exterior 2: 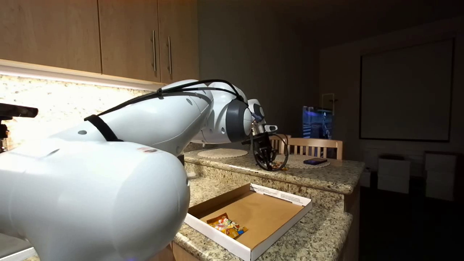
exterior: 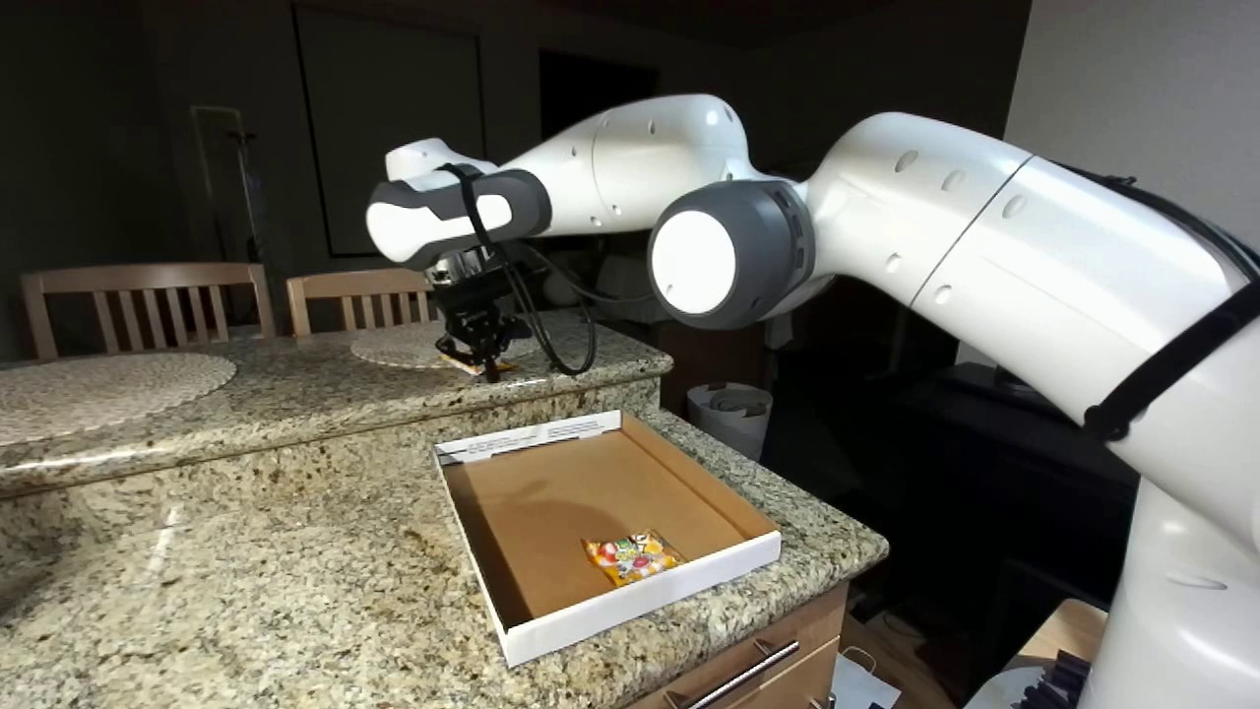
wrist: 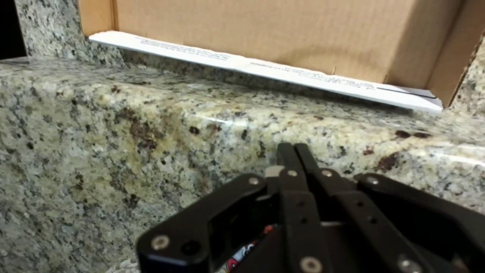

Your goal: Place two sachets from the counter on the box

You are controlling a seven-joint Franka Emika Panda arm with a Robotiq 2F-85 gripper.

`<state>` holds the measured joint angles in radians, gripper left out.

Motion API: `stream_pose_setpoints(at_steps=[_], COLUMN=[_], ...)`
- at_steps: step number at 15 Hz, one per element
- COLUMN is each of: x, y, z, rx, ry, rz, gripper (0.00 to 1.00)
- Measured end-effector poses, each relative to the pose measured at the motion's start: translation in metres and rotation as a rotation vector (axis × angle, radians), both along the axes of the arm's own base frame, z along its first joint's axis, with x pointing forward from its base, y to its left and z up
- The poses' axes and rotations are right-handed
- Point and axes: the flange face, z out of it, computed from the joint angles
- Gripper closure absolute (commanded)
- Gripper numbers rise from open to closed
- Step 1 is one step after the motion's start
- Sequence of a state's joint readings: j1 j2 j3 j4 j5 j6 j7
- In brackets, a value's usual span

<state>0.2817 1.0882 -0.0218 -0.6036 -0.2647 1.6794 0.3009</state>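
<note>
One sachet (exterior: 635, 556), orange and yellow, lies inside the box (exterior: 640, 599), near its front wall. Another sachet (exterior: 463, 365) rests on the raised level of the counter (exterior: 325, 379), half hidden by my gripper (exterior: 491, 372). Both exterior views show the fingers down right at this sachet (exterior 2: 280, 165). Seen from the wrist, the two fingers (wrist: 286, 155) are drawn together, with only a thin slit between the tips. A colourful strip of the sachet (wrist: 242, 253) shows through the left linkage. Nothing shows at the fingertips; whether any of the sachet is pinched lower down is hidden.
The box's white flap (wrist: 246, 66) faces the step of the raised counter. Round pale mats (exterior: 98, 389) lie on that level, with a dark flat object (exterior 2: 315, 161) on the mat near the gripper. Wooden chairs (exterior: 148, 286) stand behind.
</note>
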Motion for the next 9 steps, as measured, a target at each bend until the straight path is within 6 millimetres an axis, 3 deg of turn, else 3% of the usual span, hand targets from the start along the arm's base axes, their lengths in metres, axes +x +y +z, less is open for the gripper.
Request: stream_pose_setpoints(at_steps=[2, 3, 4, 9], x=[0.001, 0.002, 0.002, 0.004], y=[-0.001, -0.002, -0.001, 0.007], z=[0.0, 0.0, 0.0, 0.014], rx=[0.005, 0.006, 0.006, -0.004], ry=[-0.001, -0.004, -0.007, -0.06], rz=[-0.004, -0.004, -0.004, 0.016], gripper=[1.0, 0.75, 0.73, 0.43])
